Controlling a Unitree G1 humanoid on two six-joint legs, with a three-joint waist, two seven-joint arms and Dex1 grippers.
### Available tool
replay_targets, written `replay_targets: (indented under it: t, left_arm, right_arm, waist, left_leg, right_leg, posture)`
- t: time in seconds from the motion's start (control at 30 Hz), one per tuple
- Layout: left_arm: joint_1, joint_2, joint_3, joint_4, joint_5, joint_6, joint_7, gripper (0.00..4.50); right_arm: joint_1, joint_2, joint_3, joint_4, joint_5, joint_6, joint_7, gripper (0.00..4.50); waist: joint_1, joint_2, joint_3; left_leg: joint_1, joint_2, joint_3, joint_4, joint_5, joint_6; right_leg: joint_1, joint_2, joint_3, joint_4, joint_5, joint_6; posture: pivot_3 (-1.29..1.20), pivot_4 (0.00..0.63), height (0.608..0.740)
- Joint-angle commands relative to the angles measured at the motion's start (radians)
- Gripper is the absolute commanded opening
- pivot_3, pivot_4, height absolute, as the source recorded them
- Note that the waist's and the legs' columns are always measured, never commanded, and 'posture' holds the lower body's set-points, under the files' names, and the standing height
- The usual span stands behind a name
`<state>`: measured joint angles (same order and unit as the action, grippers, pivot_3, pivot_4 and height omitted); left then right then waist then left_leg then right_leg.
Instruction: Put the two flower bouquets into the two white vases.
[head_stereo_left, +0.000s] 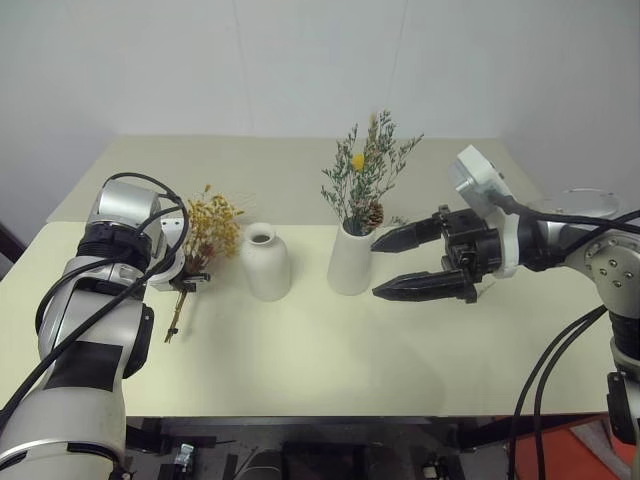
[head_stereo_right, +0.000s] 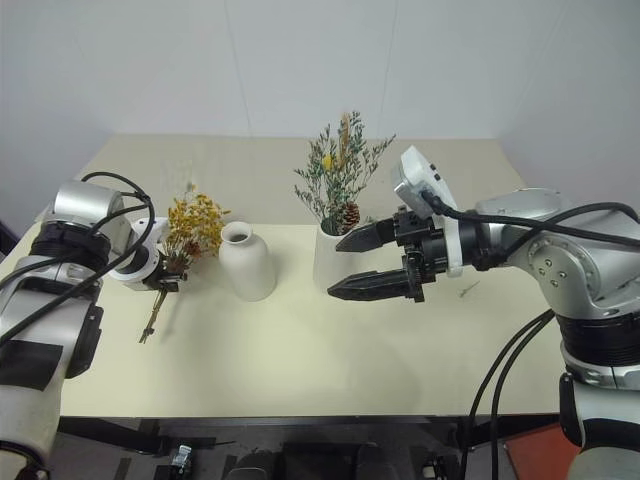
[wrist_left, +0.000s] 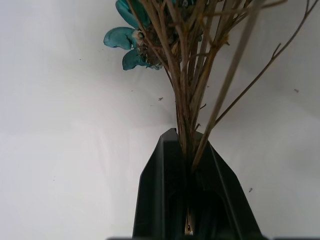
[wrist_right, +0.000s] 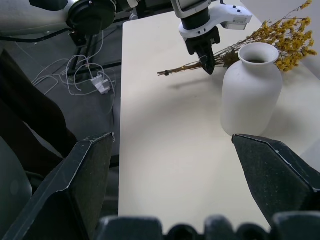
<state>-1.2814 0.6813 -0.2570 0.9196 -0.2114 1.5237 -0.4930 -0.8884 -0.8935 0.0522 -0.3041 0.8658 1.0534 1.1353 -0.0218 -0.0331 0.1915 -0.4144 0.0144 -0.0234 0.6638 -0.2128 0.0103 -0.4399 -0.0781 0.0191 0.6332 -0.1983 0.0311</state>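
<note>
Right gripper (head_stereo_left: 402, 263) sits closest to the head camera, hanging above the table (head_stereo_left: 330, 360) with its two black fingers spread wide and nothing between them, tips pointing toward the cylinder vase (head_stereo_left: 349, 262). That vase already carries the grey-green bouquet (head_stereo_left: 366, 178), upright, pinecone at the rim, yellow bloom near the top; the upper fingertip is just beside the vase mouth, contact can't be confirmed. Bottle vase (head_stereo_left: 266, 262) stands to the left of the cylinder vase, near it but apart, narrow neck open and empty. Yellow bouquet (head_stereo_left: 208, 228) is further left, lying low over the table with blossoms toward the bottle vase and stem ends pointing at the near table edge. Left gripper (wrist_left: 192, 170) is clamped on the brown stems partway along, fingers pressed together on the bundle; right wrist view shows it coming down from above onto the stems, just beside the bottle vase. Blossom heads are close to the bottle vase's shoulder, on its far-left side. Between bouquet and neck nothing stands but the vase body itself. Obstructions: right gripper and the cylinder vase crowd the right side of the bottle vase. Off the table's near edge, white cables (wrist_right: 92, 80) lie on a dark floor (wrist_right: 60, 125). Plain white wall (head_stereo_left: 300, 60) behind the table.
</note>
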Motion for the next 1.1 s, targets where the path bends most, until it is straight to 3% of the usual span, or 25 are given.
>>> replay_targets:
  t: [0.03, 0.13, 0.3, 0.53, 0.67, 0.93, 1.1]
  left_arm:
    - [-0.025, 0.022, 0.018, -0.028, 0.025, -0.008, -0.003, 0.03]
    - [-0.048, 0.038, 0.034, -0.069, 0.043, -0.033, 0.007, 0.03]
    - [-0.046, 0.046, 0.163, -0.218, 0.061, -0.138, 0.089, 0.03]
    - [0.013, 0.099, 0.21, -0.554, -0.037, -0.173, -0.066, 0.03]
    - [0.04, 0.137, 0.229, -0.65, -0.079, -0.293, -0.171, 0.03]
    - [0.094, 0.123, 0.325, -0.667, -0.13, -0.581, -0.277, 0.03]
    - [0.082, 0.072, 0.414, -0.656, -0.183, -0.652, -0.273, 0.03]
  right_arm:
    - [-0.003, -0.002, -0.028, -0.016, 0.0, -0.025, 0.006, 4.5]
    - [0.001, -0.001, -0.031, -0.018, 0.0, -0.027, 0.004, 4.5]
    - [0.011, 0.008, -0.041, -0.025, 0.0, -0.037, -0.01, 4.5]
    - [-0.044, 0.092, -0.029, -0.023, 0.004, -0.041, -0.071, 4.5]
    - [-0.123, 0.158, 0.063, 0.007, -0.088, -0.055, -0.118, 4.5]
    - [-0.249, 0.299, 0.277, 0.224, -0.322, -0.082, -0.166, 4.5]
    - [-0.299, 0.356, 0.29, 0.309, -0.37, -0.072, -0.162, 4.5]
  waist:
    - [0.0, 0.0, 0.0]
    - [0.0, 0.0, 0.0]
    - [0.003, 0.0, 0.0]
    - [0.002, 0.0, 0.0]
    - [-0.002, 0.0, 0.0]
    - [0.001, 0.0, 0.0]
    - [0.004, 0.0, 0.0]
  left_leg:
    - [0.0, 0.0, 0.0, 0.0, 0.0, 0.0]
    - [0.0, 0.0, 0.0, 0.0, 0.0, 0.0]
    - [0.0, 0.0, 0.0, 0.0, 0.0, 0.0]
    - [0.0, 0.0, 0.0, 0.0, 0.0, 0.0]
    - [0.0, 0.0, 0.0, 0.001, 0.0, 0.0]
    - [0.0, 0.0, 0.0, 0.001, 0.0, 0.0]
    - [-0.001, 0.0, 0.0, 0.002, 0.0, -0.001]
  right_leg:
    - [0.0, 0.0, 0.0, 0.0, 0.0, 0.0]
    - [0.0, 0.0, 0.0, 0.0, 0.0, 0.0]
    - [0.0, 0.0, 0.0, 0.0, 0.0, 0.0]
    - [0.0, 0.0, 0.0, 0.0, 0.0, 0.0]
    - [-0.001, 0.0, 0.0, 0.001, 0.0, 0.0]
    - [-0.001, 0.0, 0.0, 0.003, 0.0, -0.001]
    - [-0.001, 0.0, -0.001, 0.008, 0.0, -0.001]
  posture:
    - [0.0, 0.15, 0.74]
    - [0.0, 0.15, 0.74]
    - [0.0, 0.15, 0.74]
    - [0.0, 0.15, 0.74]
    - [0.0, 0.15, 0.74]
    - [0.0, 0.15, 0.74]
    - [0.0, 0.15, 0.74]
